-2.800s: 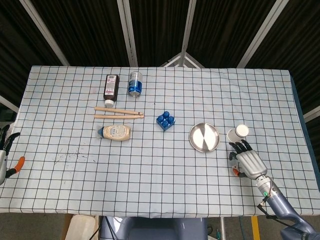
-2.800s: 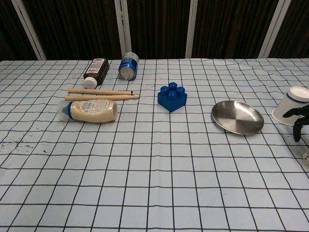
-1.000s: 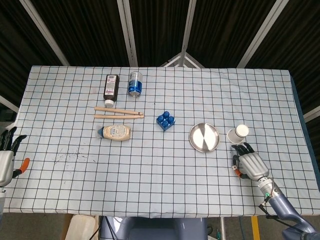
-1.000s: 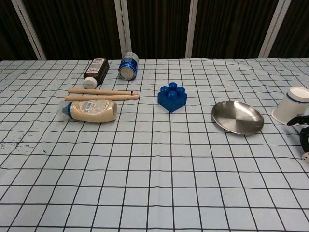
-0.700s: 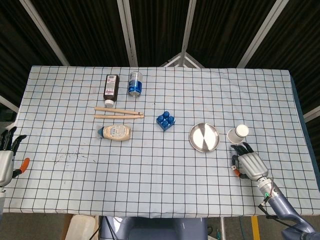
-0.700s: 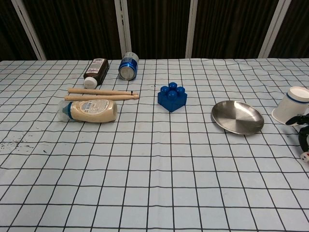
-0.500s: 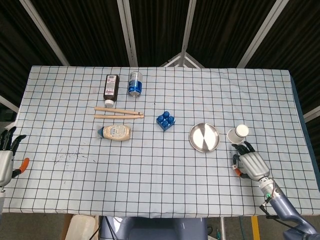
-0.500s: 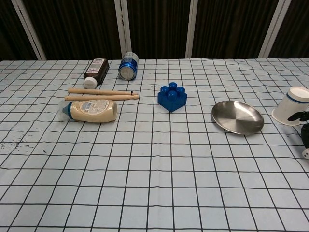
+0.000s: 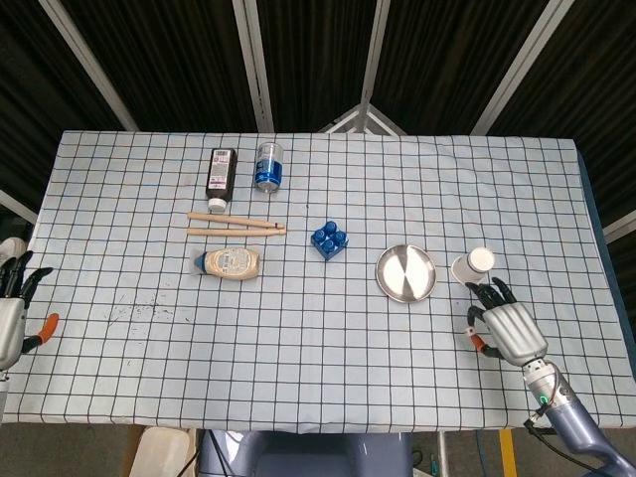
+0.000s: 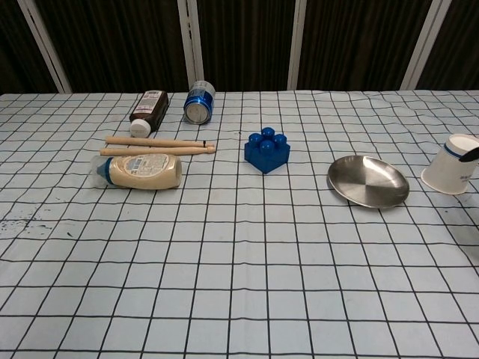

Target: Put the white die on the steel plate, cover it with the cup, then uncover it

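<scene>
The steel plate (image 9: pixel 405 273) (image 10: pixel 368 181) lies bare, right of the table's middle. A white paper cup (image 9: pixel 474 264) (image 10: pixel 453 164) with a blue band stands upside down just right of it. My right hand (image 9: pixel 507 329) hovers in front of the cup, lifted off the cloth, fingers pointing toward the cup. In the chest view only one dark fingertip (image 10: pixel 470 155) shows against the cup. The white die shows only in the head view; the spot of cloth where it lay is bare, so it seems pinched under this hand. My left hand (image 9: pixel 10 316) hangs at the table's left edge, fingers apart, holding nothing.
A blue toy block (image 9: pixel 329 238) (image 10: pixel 266 149) stands left of the plate. Farther left lie a sauce bottle (image 9: pixel 230 262), two wooden sticks (image 9: pixel 236 224), a dark bottle (image 9: pixel 220 174) and a blue can (image 9: pixel 268 165). The table's right edge runs close behind the right hand.
My right hand rose from the cloth and mostly left the chest view. The die seen beneath its fingers is gone from the table. The left hand barely moved.
</scene>
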Robot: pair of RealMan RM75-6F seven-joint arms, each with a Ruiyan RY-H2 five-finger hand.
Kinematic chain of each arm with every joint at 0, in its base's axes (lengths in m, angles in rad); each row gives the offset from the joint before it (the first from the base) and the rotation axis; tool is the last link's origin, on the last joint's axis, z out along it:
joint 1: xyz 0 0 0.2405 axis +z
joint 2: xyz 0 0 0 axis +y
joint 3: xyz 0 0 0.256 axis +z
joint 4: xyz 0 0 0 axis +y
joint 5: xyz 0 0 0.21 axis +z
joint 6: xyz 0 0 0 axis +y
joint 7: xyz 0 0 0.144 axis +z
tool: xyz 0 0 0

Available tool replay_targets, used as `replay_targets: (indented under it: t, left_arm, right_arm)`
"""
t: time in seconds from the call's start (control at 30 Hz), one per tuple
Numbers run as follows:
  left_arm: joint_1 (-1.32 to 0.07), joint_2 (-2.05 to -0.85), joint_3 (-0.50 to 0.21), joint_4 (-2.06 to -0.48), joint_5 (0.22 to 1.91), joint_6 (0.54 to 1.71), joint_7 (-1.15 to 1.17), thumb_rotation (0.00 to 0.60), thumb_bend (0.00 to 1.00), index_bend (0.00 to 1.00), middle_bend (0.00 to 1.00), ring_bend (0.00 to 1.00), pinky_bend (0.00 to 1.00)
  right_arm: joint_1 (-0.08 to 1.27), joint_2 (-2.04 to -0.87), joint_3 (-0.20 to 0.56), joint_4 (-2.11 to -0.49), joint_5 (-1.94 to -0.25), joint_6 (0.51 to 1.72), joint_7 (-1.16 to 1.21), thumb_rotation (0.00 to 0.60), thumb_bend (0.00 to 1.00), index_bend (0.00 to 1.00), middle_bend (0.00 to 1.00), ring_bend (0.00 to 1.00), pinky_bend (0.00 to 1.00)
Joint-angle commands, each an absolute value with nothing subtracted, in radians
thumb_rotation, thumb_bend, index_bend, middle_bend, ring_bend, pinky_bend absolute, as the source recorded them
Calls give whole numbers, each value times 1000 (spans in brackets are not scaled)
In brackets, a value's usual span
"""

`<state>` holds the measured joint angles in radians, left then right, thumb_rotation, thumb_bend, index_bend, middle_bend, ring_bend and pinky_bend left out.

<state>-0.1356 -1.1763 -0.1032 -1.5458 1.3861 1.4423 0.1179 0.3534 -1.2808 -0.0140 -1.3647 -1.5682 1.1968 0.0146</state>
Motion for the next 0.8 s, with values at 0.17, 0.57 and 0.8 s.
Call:
replay_targets:
  t: [0.17,0.57,0.8]
  left_arm:
    - [-140,-1170,-100,-1547,1389,1430,101,600,467,187,0,0,98]
    - [-145,-1174,-100,-1539,1390,1426,105,600,467,188,0,0,98]
    - [-153,-1187,-95,-1538,1390,1417,136,600,467,188,0,0,98]
  right_arm:
    - [412,-1227,49,-1513,-1537,1156,-105,600,414,583,125,145,0]
    - [589,-1320,147,-1461,-1385,898,-161,600,414,583,125,145,0]
    - [699,-1438,190,-1321,-1321,763,-143,600,415,583,125,145,0]
